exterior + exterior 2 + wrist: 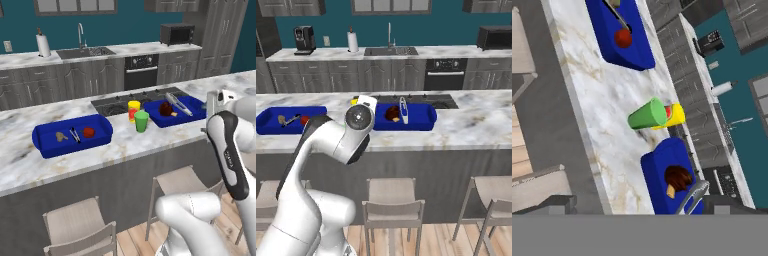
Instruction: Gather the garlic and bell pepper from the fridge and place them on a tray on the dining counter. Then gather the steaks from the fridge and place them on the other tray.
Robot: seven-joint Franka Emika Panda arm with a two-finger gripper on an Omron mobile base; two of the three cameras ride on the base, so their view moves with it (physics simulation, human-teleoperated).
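Your veined white-grey marble surface carries two glossy blue rectangular trays: the left tray holds the lumpy tan garlic bulb and smooth red bell pepper. The right tray holds the dark brown steak with tan bone end beside steel tongs. Jaws spread wide, gripping nothing.

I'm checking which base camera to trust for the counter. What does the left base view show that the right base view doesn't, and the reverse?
Left base view alone: the green cup standing between the trays; in the right base view the arm covers that spot. Right base view alone: the black coffee machine on the far worktop. Both: two blue trays on the dining counter, the left tray with the garlic and bell pepper, the right tray with the dark brown steak and tongs.
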